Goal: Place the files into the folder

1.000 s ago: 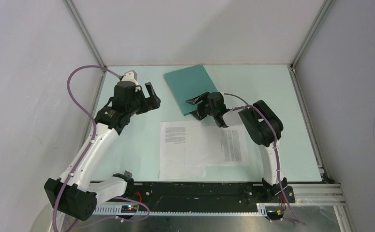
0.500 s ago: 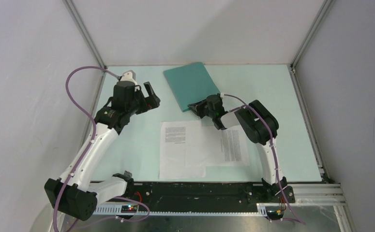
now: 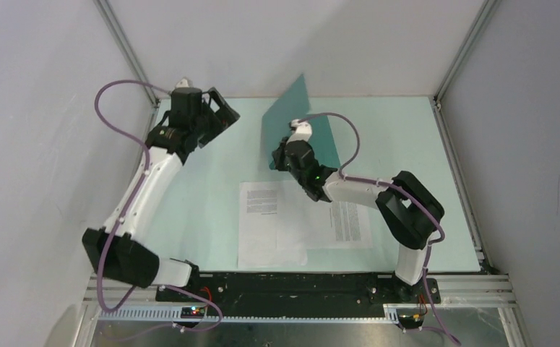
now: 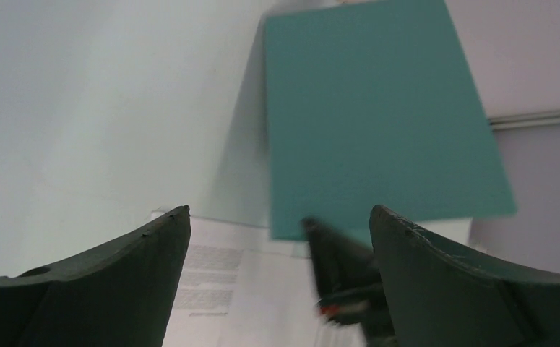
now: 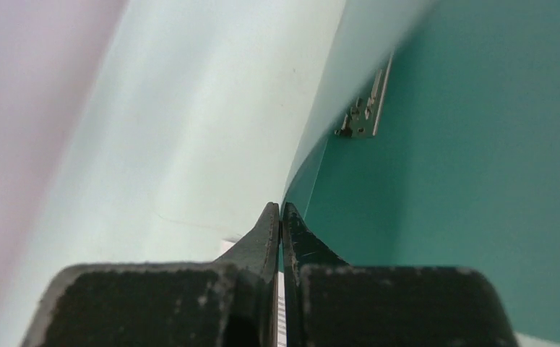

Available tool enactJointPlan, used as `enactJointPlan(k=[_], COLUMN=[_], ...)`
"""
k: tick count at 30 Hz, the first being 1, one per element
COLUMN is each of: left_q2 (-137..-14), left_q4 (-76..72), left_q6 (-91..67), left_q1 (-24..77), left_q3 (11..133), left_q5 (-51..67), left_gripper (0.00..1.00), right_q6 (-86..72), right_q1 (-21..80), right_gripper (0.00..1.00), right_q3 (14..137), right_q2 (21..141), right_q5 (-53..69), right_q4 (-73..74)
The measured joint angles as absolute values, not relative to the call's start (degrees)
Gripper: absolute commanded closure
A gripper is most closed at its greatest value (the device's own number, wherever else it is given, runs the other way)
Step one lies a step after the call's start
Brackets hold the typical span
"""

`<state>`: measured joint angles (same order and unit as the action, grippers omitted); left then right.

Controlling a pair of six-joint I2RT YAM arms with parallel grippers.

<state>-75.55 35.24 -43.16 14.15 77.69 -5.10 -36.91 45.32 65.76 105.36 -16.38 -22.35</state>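
Small print on files [image 3: 284, 224] illegible; right tool [image 4: 314, 233] a dark blur under folder [image 4: 378, 123]

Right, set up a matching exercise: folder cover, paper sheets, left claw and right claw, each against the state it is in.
Column one:
1. folder cover
2. paper sheets
3. left claw
4. right claw

Column two:
a. open, holding nothing
b. lying flat on the table
c. shut on the cover's edge
d. raised at a slant

Pairs: 1-d, 2-b, 3-a, 4-c.
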Motion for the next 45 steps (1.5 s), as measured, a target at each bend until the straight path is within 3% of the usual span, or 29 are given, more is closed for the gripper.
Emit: enactJointPlan(k=[9,15,21,22,24,25,27,30,39,41,45], left_q2=[-94.08,-99.22,-99.35,-99.35,-99.35,-99.37,-99.44,-99.44,-100.29,-100.29,-100.05], left_q4=[35.14,36.56,37.80,37.89,38.02,38.20,38.68,38.68,37.91,37.76,37.80], left_q6=[-45.91,-42.81,-39.97,-39.33,-38.52,-37.85,-36.64,-34.44,-27.27,-26.50,-25.47], left_q1=[13.89,13.89,13.89,13.89,13.85,13.85,13.85,13.85,13.72,13.45,12.47], left_q3=[97.32,100.44,98.43,97.82,96.97,96.51,96.27,96.27,95.20,93.60,89.08], left_q5=[0.32,1.72,-0.73,-1.50,-2.59,-3.25,-4.58,-6.26,-8.93,-9.63,-12.38], left_gripper=[0.02,0.00,0.25,0.28,0.33,0.35,0.41,0.44,0.49,0.32,0.19], right_q6=[-6.13,7.25,13.93,14.35,15.07,15.35,15.51,15.42,7.73,5.54,0.91], right_q1=[55.88,59.22,60.62,60.64,60.64,60.69,60.80,61.17,62.72,62.94,63.13], right_gripper=[1.00,1.00,0.98,0.96,0.82,0.68,0.51,0.37,0.26,0.23,0.20], right_q3=[66.54,67.79,69.73,70.06,70.72,71.09,71.59,72.25,70.30,68.73,65.80], right_q2=[106.69,110.15,112.38,112.62,112.97,113.06,113.08,113.03,105.80,102.06,95.02], right_q5=[-29.10,-34.15,-36.42,-36.69,-37.10,-37.19,-37.58,-37.95,-33.82,-32.29,-28.73], right_q4=[-19.00,-19.25,-19.49,-19.46,-19.38,-19.29,-19.16,-18.37,-9.30,-7.81,-5.26])
